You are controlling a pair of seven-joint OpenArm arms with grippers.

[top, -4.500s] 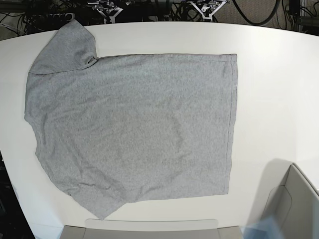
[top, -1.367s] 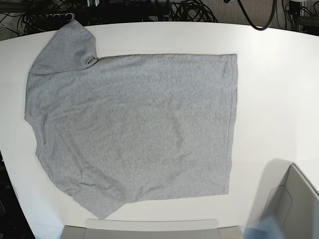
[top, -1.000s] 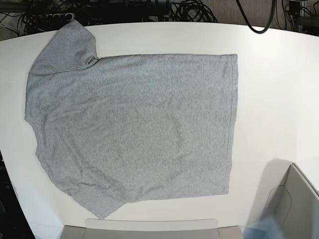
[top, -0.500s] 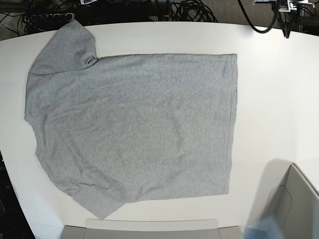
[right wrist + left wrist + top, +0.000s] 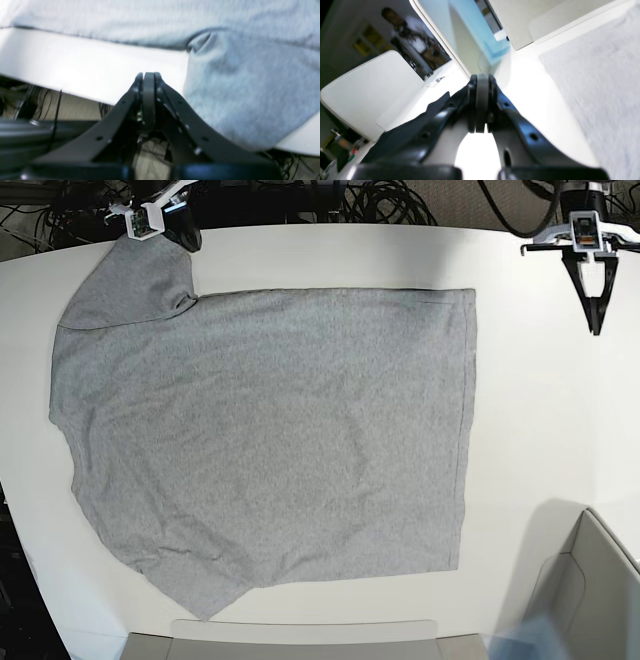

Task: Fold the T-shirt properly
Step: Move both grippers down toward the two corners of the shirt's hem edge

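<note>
The T-shirt (image 5: 265, 435) lay flat on the white table (image 5: 540, 410), plain grey side up, covering most of the left and middle of the surface. Its straight hem (image 5: 468, 430) ran along the right side. One sleeve (image 5: 130, 280) reached toward the far left corner of the table, and the other sleeve (image 5: 195, 585) pointed toward the near edge. The cloth showed light creases near the left side.

The left gripper (image 5: 597, 327) hung over bare table at the far right, well apart from the hem, its dark fingers pointing toward the near side. In its wrist view the left gripper (image 5: 482, 82) had its jaws pressed together with nothing between them; the shirt appeared only as a blurred grey area (image 5: 602, 82) to the right.

The right gripper (image 5: 190, 242) sat at the far left edge of the table, just beside the far sleeve. In its wrist view the right gripper (image 5: 149, 76) was fully closed and empty, poised over the white table edge, with the sleeve (image 5: 245, 87) immediately to its right. Whether it touched the cloth could not be told.

A pale bin (image 5: 590, 580) stood at the near right corner.
</note>
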